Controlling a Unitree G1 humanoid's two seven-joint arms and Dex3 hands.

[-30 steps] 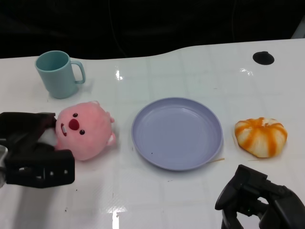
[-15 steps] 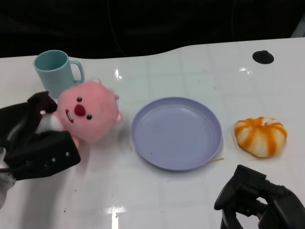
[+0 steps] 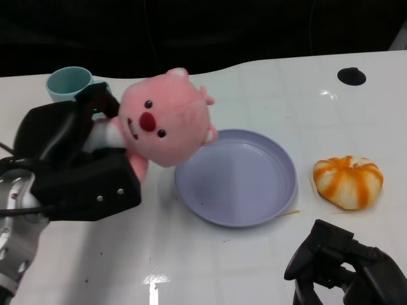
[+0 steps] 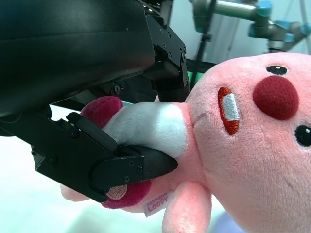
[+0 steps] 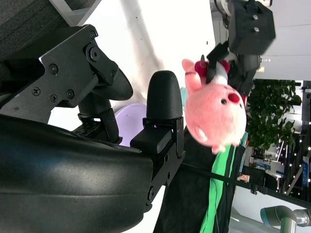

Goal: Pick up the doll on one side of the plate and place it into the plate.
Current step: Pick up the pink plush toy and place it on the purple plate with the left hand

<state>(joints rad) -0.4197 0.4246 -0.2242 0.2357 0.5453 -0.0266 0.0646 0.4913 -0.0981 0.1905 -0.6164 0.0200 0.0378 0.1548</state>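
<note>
Doll [image 3: 166, 119] held clear of the surface [image 3: 254, 267] by left hand [image 3: 76, 162], head overhanging the far-left rim of the plate [image 3: 236, 176]. Fingers [image 4: 131, 167] pinching the white body and dark red lower part only; large head unsupported, hanging out beyond the grip.

Risks noted:
- Soft plush compressing in the pinch; possible slip or rotation under the head's weight.
- Release at present position likely to land on the rim, tipping the plate or rolling back onto the surface.
- Cup [image 3: 66, 81] close behind the left hand; contact possible on any backward swing.

Right hand [image 3: 346, 270] low at near right, fingers curled in, holding nothing. Orange-striped bun [image 3: 348, 182] well apart, no conflict expected.
</note>
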